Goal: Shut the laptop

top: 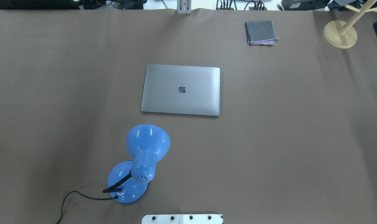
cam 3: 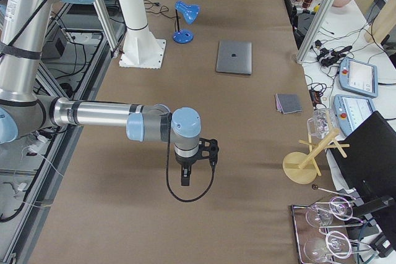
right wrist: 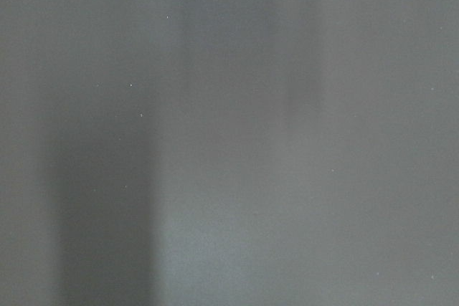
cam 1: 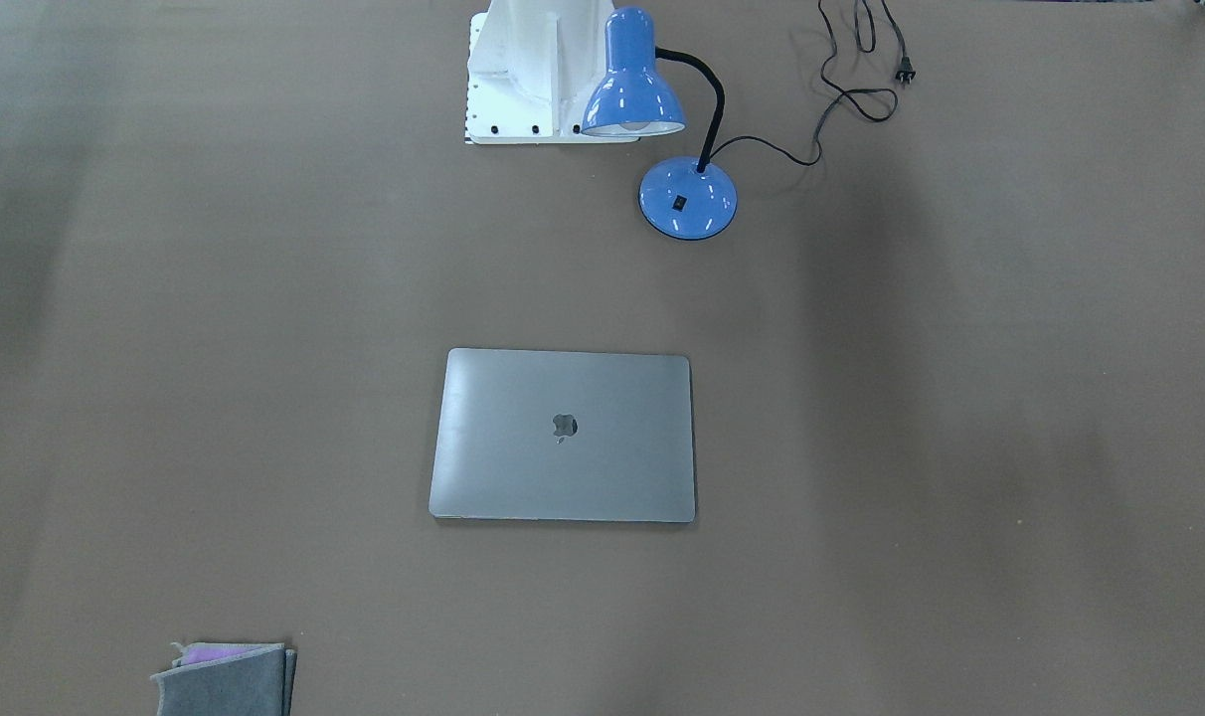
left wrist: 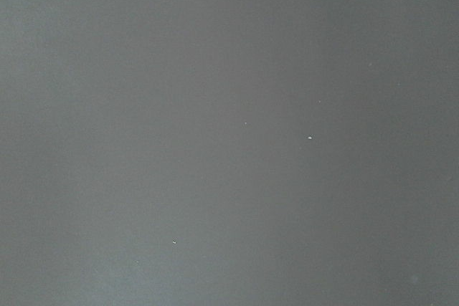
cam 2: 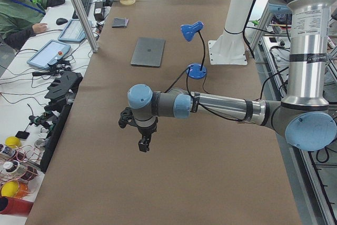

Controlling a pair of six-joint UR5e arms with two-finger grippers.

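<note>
Laptop (top: 163, 90) is seen lying flat on the brown desk (top: 300, 140) with its lid fully down and the apple logo facing up. It is placed about midway between the desk's two ends and somewhat nearer the far edge than the robot's edge. Nothing is touching it.

Between the laptop and the robot's edge, a blue desk lamp (top: 141, 161) is stood, its shade turned toward the laptop but kept apart from it. Its black cord (cam 1: 851, 89) is trailed loose along the robot's edge. The white robot pedestal (cam 1: 518, 70) is set just beside the lamp at that edge. A folded grey cloth (top: 260, 32) is laid near the far edge, toward the right end, and a wooden stand (top: 340, 34) is placed at the far right corner.

The left gripper (cam 2: 143, 143) is held pointing down above the desk's left end, and the right gripper (cam 3: 185, 177) likewise above the right end, both well apart from the laptop. How wide their fingers are parted cannot be told; nothing is seen held.
</note>
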